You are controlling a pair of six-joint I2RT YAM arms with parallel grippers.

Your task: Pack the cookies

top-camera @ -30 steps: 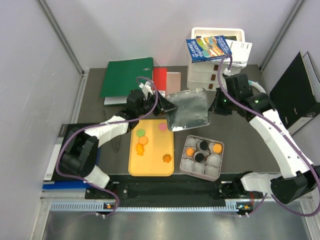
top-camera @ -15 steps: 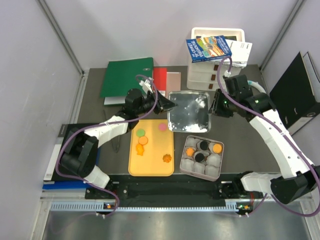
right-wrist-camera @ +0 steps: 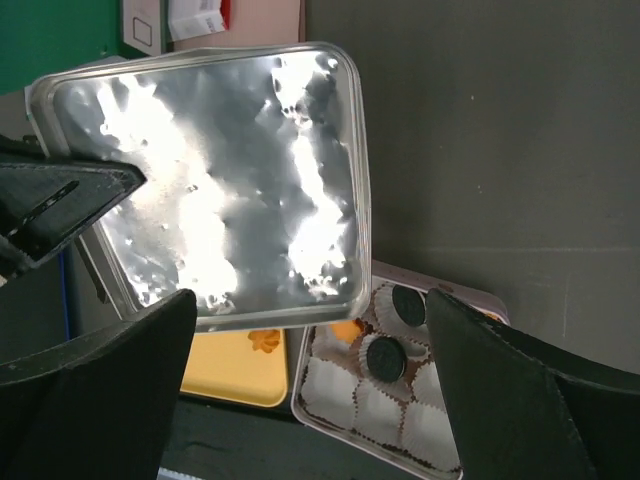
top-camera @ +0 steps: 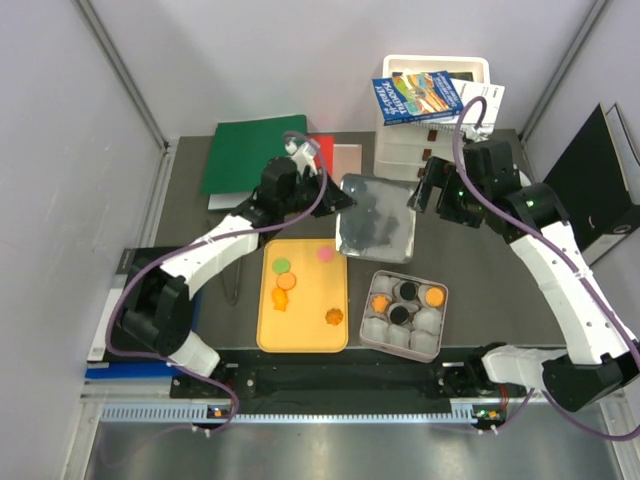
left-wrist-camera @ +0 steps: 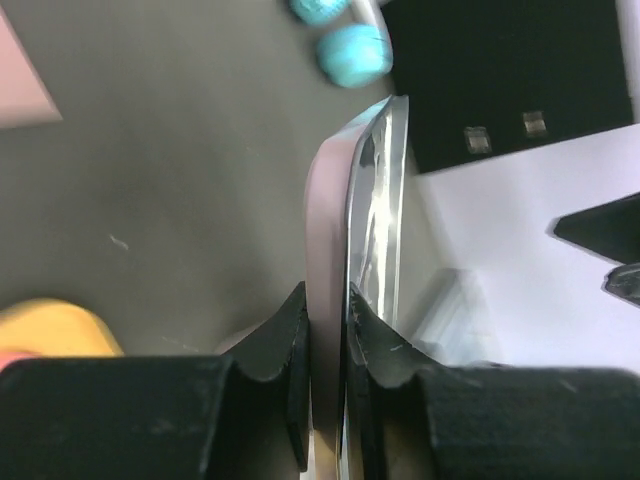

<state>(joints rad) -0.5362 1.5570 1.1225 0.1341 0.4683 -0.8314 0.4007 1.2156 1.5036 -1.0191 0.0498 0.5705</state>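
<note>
At the lid (top-camera: 377, 220) rim, left gripper (left-wrist-camera: 327, 300) clamps.

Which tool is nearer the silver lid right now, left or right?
Left. The left tool is clamped on the silver lid's left edge. The right tool stands open just off its right edge, holding nothing.

Five cookies (top-camera: 286, 281) lie flat on the yellow tray (top-camera: 300, 338): one green, one pink, three orange. Two orange and two black ones sit in the box (top-camera: 365, 322).
</note>
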